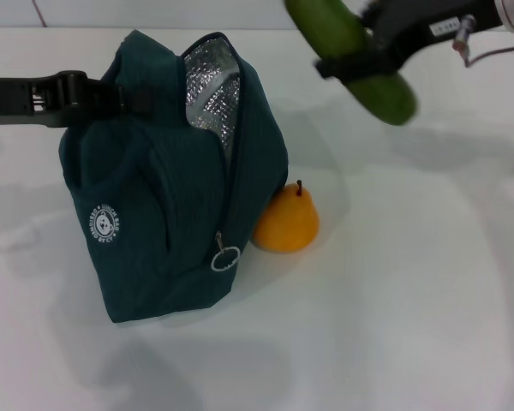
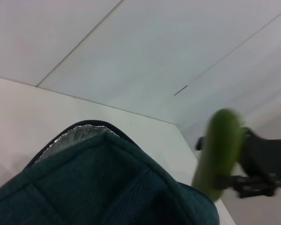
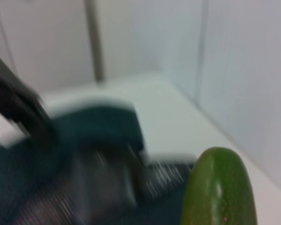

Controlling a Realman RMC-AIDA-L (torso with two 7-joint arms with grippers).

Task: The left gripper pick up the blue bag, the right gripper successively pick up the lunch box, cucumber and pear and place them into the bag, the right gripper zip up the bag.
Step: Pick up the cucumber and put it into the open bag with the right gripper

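The blue bag (image 1: 180,188) stands upright on the white table, its top open and the silver foil lining (image 1: 214,86) showing. My left gripper (image 1: 111,98) reaches in from the left and is shut on the bag's top edge. Up in the air to the right of the bag's opening, my right gripper (image 1: 360,62) is shut on the cucumber (image 1: 351,51), which hangs tilted. In the right wrist view the cucumber (image 3: 220,187) tip lies close above the bag (image 3: 93,136). The pear (image 1: 287,221) rests on the table against the bag's right side. The lunch box is the blue bag itself.
The zipper's metal ring pull (image 1: 226,257) hangs low on the bag's front seam. White table (image 1: 411,300) stretches to the right and front of the bag. A pale wall rises behind the table's far edge.
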